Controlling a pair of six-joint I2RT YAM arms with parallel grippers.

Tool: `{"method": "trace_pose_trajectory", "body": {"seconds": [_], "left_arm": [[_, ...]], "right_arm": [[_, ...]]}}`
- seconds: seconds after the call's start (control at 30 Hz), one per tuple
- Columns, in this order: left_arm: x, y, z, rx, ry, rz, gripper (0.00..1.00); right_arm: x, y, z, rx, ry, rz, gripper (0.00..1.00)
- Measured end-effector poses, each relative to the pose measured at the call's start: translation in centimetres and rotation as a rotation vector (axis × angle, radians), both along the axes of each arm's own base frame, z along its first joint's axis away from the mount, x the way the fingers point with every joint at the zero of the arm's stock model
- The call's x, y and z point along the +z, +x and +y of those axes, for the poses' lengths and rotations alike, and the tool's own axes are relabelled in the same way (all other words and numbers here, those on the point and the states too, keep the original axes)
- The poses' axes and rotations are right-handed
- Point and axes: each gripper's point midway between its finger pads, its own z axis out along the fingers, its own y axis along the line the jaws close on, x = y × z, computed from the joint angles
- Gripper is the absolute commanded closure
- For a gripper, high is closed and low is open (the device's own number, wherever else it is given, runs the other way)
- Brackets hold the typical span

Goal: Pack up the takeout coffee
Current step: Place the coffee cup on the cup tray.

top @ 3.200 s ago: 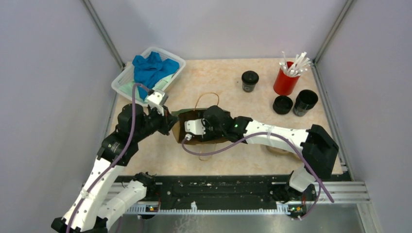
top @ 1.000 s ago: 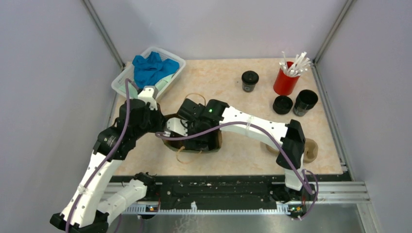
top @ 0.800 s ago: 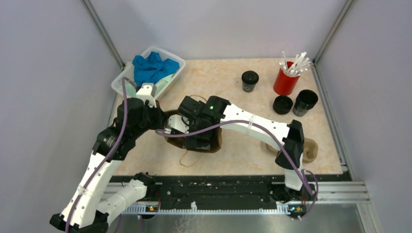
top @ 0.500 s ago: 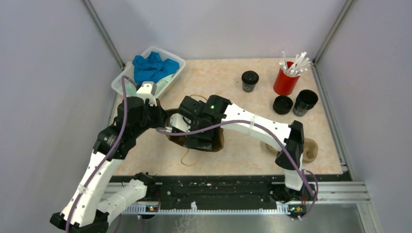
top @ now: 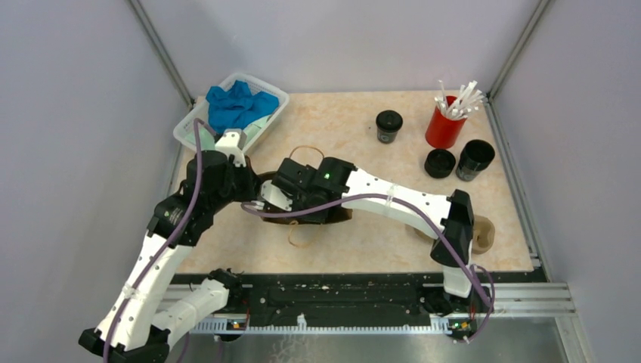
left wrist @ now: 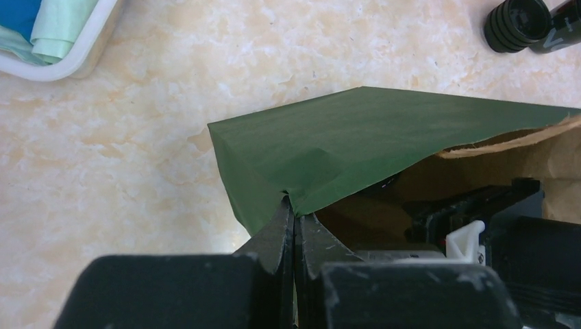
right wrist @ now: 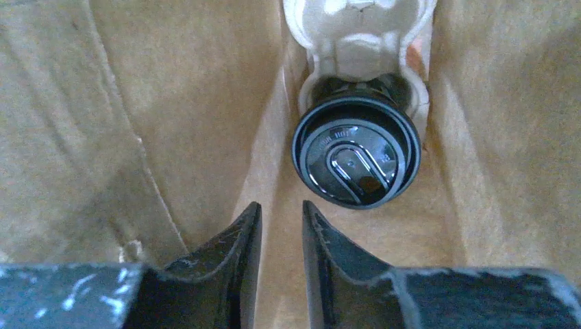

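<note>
A paper bag (left wrist: 356, 137), green outside and brown inside, stands upright mid-table (top: 342, 216). My left gripper (left wrist: 294, 214) is shut on the edge of the bag's mouth, seen in the top view (top: 255, 187) at the bag's left end. My right gripper (right wrist: 281, 205) is inside the bag, its jaws a narrow gap apart with nothing between them. Just beyond its fingertips a black lidded takeout coffee (right wrist: 356, 159) sits in a pulp carrier (right wrist: 360, 34) deep in the bag. Two more black cups (top: 388, 125) (top: 475, 159) stand at the back right.
A short black piece (top: 439, 162) sits beside the right cup. A red cup of white sticks (top: 446, 121) stands in the back right corner. A white basket (top: 189, 125) with blue cloth is at the back left. Another pulp carrier (top: 480, 233) shows behind the right arm.
The right wrist has shifted slightly at the bag's mouth and the bag has moved and flattened with it. The left arm keeps its hold in the same place.
</note>
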Motion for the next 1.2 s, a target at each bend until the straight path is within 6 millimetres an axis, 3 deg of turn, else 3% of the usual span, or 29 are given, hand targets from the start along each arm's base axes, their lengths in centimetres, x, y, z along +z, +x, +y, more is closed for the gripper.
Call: {"method": "trace_pose_trajectory", "body": {"seconds": [0.33, 0.43, 0.57, 0.77, 1.0, 1.03, 1.07, 1.2], "left_arm": [[-1.2, -0.2, 0.0, 0.004, 0.011, 0.050, 1.00], [-1.2, -0.5, 0.1, 0.008, 0.005, 0.052, 1.00], [-1.3, -0.7, 0.2, 0.016, 0.000, 0.058, 1.00], [-1.5, -0.8, 0.3, 0.038, -0.011, 0.075, 1.00], [-1.8, -0.7, -0.1, 0.086, -0.053, 0.145, 1.00], [-1.8, -0.7, -0.1, 0.096, -0.062, 0.156, 1.00], [-1.8, -0.6, -0.2, 0.106, -0.069, 0.170, 1.00], [-1.3, -0.4, -0.5, 0.140, -0.089, 0.221, 1.00]], "right_arm": [[0.4, -0.1, 0.0, 0.020, 0.081, -0.053, 0.67], [0.9, 0.1, 0.2, 0.013, 0.113, -0.066, 0.54], [2.2, 0.2, 0.4, 0.014, 0.177, -0.080, 0.46], [5.9, 0.0, 0.9, -0.015, 0.311, -0.098, 0.29], [12.0, -0.4, 1.4, -0.127, 0.475, -0.067, 0.21], [12.8, -0.7, 1.3, -0.148, 0.496, -0.051, 0.18], [13.7, -1.0, 1.1, -0.181, 0.519, -0.029, 0.05], [17.1, -1.6, -0.9, -0.365, 0.611, 0.023, 0.01]]}}
